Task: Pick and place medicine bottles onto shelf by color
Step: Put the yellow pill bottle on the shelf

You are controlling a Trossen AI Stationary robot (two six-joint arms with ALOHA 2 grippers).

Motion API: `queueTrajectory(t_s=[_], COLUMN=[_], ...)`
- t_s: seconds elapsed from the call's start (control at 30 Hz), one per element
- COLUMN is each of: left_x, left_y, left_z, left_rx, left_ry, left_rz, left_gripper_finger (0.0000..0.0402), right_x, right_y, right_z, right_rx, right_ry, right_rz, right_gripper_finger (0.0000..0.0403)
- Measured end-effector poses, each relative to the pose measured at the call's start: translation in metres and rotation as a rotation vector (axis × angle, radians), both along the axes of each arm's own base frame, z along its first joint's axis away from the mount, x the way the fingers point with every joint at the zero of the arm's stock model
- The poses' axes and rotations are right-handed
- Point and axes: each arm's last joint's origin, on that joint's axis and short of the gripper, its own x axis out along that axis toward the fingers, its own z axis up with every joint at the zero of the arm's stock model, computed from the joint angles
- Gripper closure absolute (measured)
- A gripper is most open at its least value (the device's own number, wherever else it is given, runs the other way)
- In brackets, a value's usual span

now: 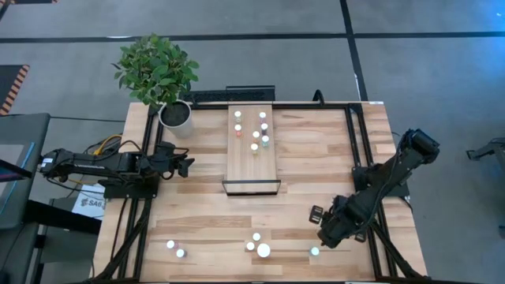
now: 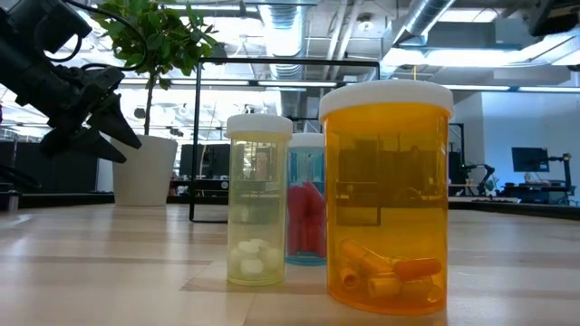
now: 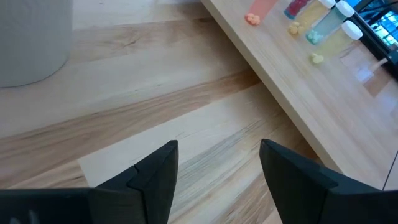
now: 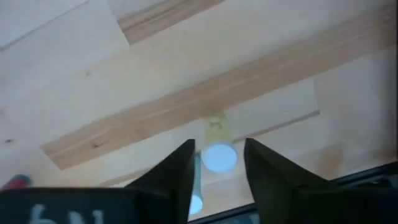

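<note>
Several medicine bottles point(image 1: 252, 130) stand on the far end of the shelf point(image 1: 252, 162). More stand on the table near its near edge: two at the left point(image 1: 174, 248), three in the middle with the big one point(image 1: 263, 251) among them, and two at the right point(image 1: 315, 251). My right gripper point(image 1: 322, 235) is open above the yellow right bottle. In the right wrist view the bottle's white cap point(image 4: 219, 157) shows between and beyond the fingertips point(image 4: 219, 144), apart from them. My left gripper point(image 1: 188, 164) is open and empty left of the shelf.
A potted plant in a white pot point(image 1: 175, 114) stands at the far left corner. The shelf's dark frame point(image 1: 251, 188) faces the near side. In the low view the big orange bottle point(image 2: 385, 195), a pale yellow one point(image 2: 258, 199) and a teal one point(image 2: 306, 204) stand close together.
</note>
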Motion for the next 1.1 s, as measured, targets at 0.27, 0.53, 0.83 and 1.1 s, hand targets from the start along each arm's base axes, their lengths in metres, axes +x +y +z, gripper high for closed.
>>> queueTrajectory(t_s=[0.27, 0.53, 0.83, 1.1], left_x=[0.000, 0.000, 0.000, 0.000], left_y=[0.000, 0.000, 0.000, 0.000], left_z=[0.000, 0.000, 0.000, 0.000], left_rx=[0.000, 0.000, 0.000, 0.000], left_ry=[0.000, 0.000, 0.000, 0.008], left_rz=[0.000, 0.000, 0.000, 0.000], left_gripper_finger=[0.0189, 0.0189, 0.0189, 0.0189], right_x=[-0.004, -0.004, -0.005, 0.002], right_y=[0.006, 0.007, 0.013, 0.017], right_z=[-0.013, -0.033, -0.050, -0.065], right_rx=[0.023, 0.085, 0.129, 0.148], right_ry=[-0.021, -0.047, -0.071, -0.028], right_rz=[-0.061, -0.057, -0.067, -0.059], right_gripper_finger=[0.0146, 0.0098, 0.0097, 0.0119])
